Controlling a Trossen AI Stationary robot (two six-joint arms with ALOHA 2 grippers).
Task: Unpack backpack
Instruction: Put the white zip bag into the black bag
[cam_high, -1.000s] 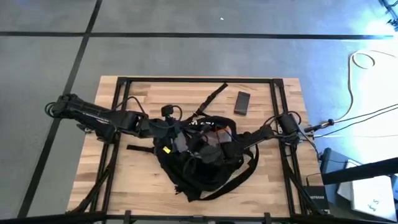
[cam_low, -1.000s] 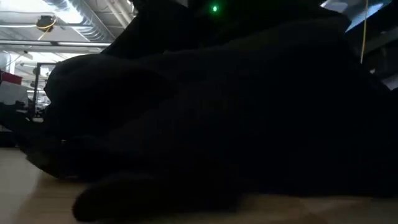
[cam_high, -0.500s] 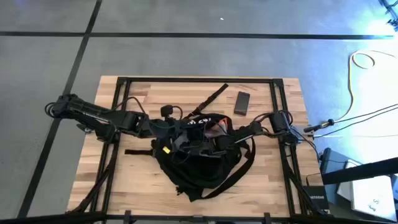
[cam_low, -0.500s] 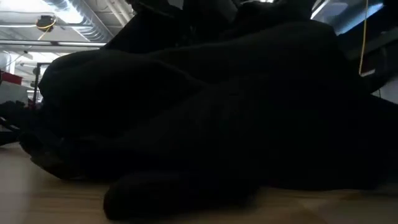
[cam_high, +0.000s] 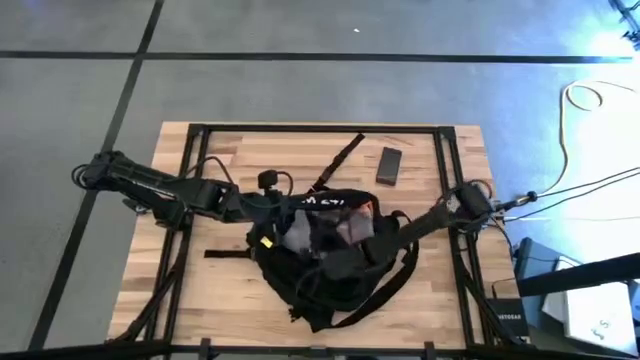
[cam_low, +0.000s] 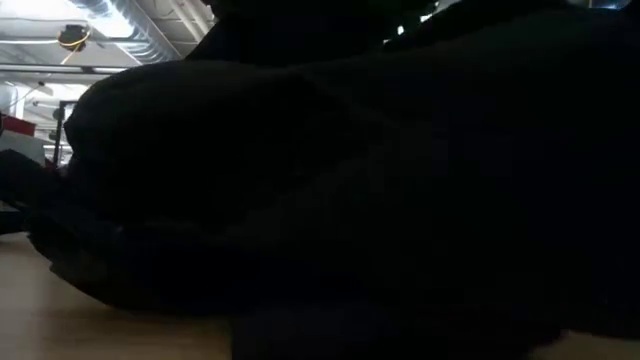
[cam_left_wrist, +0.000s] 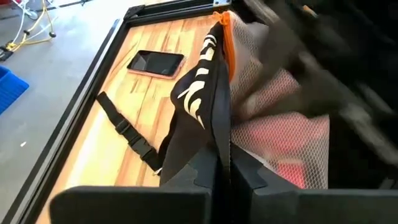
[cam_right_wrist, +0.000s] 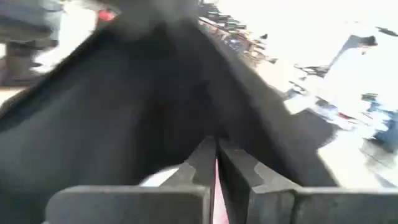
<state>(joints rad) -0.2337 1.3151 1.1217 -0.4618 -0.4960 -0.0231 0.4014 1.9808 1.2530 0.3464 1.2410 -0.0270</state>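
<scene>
Only the left (cam_left_wrist: 222, 171) gripper pinches the backpack (cam_high: 330, 270) rim; pulling it aside should bare the pouch (cam_left_wrist: 273, 118).

Two dark, slim jointed arms with black cables looped along them; each gripper ends in flat, angular matte-black fingers (cam_left_wrist: 205, 171)

The black backpack (cam_high: 325, 265) is slumped in the middle of the table with its top pulled open, white lettering on the raised flap, loose straps trailing across the wood, and mesh with orange trim showing inside.
</scene>
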